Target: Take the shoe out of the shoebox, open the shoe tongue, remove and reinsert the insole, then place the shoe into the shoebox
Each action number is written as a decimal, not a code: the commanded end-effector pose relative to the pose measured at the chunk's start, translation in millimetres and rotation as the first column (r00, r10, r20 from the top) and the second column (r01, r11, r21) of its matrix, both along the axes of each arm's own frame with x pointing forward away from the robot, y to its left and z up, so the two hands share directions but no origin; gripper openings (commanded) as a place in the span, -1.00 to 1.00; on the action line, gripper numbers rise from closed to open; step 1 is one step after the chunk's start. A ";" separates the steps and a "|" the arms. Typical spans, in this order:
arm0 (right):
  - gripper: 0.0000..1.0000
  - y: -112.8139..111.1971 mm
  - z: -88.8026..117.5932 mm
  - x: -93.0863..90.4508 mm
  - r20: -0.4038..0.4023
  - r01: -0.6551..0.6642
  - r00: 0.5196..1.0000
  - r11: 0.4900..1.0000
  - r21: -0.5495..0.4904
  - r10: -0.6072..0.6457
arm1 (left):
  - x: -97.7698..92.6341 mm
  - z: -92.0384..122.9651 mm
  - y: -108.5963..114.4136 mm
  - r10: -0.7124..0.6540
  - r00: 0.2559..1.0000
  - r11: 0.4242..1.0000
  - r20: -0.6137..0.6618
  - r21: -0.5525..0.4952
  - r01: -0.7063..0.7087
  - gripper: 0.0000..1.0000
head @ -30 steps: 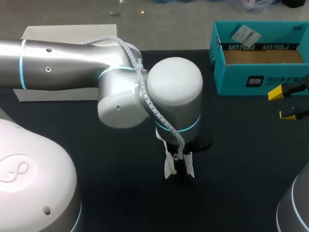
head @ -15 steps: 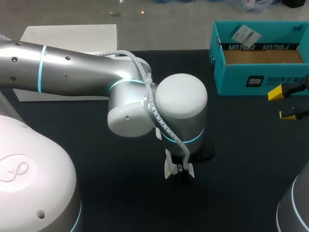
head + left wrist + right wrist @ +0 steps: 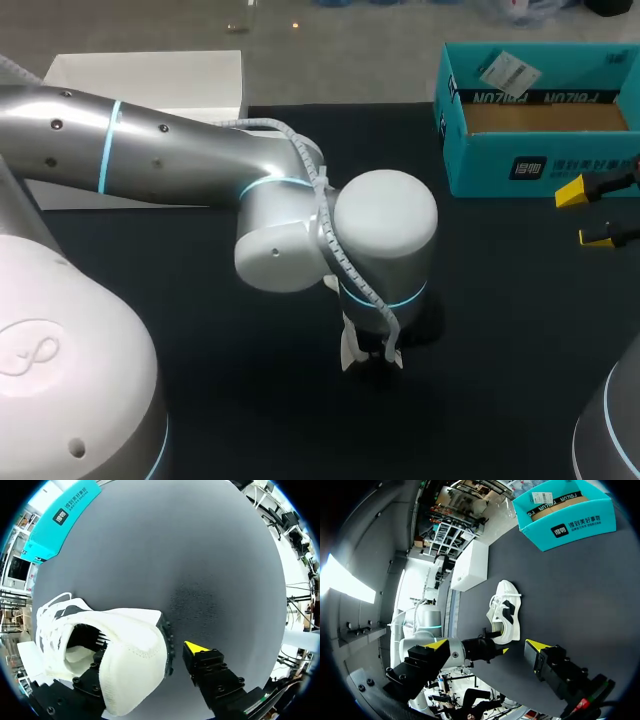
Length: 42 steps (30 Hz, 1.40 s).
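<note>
the black tabletop (image 3: 500,330) carries all of it. on its far right corner the teal shoebox (image 3: 540,160) stands open with no shoe in it: only a brown cardboard floor and a loose paper tag (image 3: 507,70) near the back wall. so i judge the first step, taking the shoe out, done. at the far left edge sits a white box (image 3: 150,75); what it holds is hidden from me.

the white shoe (image 3: 125,640) with black markings rests on the tabletop near the middle, well apart from the shoebox and mostly hidden under my left arm in the head view. something pale shows inside it, so i take it the insole is not yet out. opening the tongue, pulling and refitting the insole, and boxing the shoe all seem left to do.

my left gripper (image 3: 496,647) is at the shoe's heel; i cannot tell whether it is clamped on it. my right gripper (image 3: 585,215) hangs spread apart and empty, just in front of the shoebox.
</note>
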State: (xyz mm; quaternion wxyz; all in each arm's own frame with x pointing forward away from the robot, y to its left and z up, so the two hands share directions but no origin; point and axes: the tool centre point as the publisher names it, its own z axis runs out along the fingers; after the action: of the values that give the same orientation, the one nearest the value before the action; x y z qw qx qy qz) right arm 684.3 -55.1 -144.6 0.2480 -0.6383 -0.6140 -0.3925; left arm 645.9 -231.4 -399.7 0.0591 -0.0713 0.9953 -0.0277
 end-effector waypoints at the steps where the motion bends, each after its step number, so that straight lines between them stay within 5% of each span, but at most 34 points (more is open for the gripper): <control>1: 1.00 0.4 -0.2 -1.1 -0.001 0.002 1.000 1.000 -0.002 -0.002 | 1.7 -5.3 -2.7 0.001 1.000 1.000 -0.023 0.005 -0.001 -1.00; 12: 1.00 0.4 -0.2 -1.1 -0.001 0.002 1.000 1.000 -0.002 -0.002 | -2.9 5.1 -2.0 -0.003 0.997 0.999 -0.077 -0.054 -0.001 -1.00; 18: 1.00 0.4 -0.2 -1.1 -0.001 0.002 1.000 1.000 -0.002 -0.002 | -6.1 28.0 -2.2 -0.059 0.991 0.995 -0.122 -0.093 0.048 -1.00; 30: 1.00 0.4 -0.2 -1.1 -0.001 0.002 1.000 1.000 -0.002 -0.002 | 2.8 128.3 6.0 -0.188 0.969 0.978 -0.159 -0.117 0.171 -1.00; 42: 1.00 0.4 -0.2 -1.1 -0.001 0.002 1.000 1.000 -0.002 -0.002 | 12.8 212.0 9.2 -0.162 0.977 0.981 -0.137 -0.133 0.144 -1.00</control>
State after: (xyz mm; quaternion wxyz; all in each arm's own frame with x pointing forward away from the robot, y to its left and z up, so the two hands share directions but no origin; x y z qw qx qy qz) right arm 684.3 -55.1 -144.6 0.2480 -0.6383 -0.6140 -0.3925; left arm 656.9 -236.9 -238.1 -0.0274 0.0024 0.9955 -0.0906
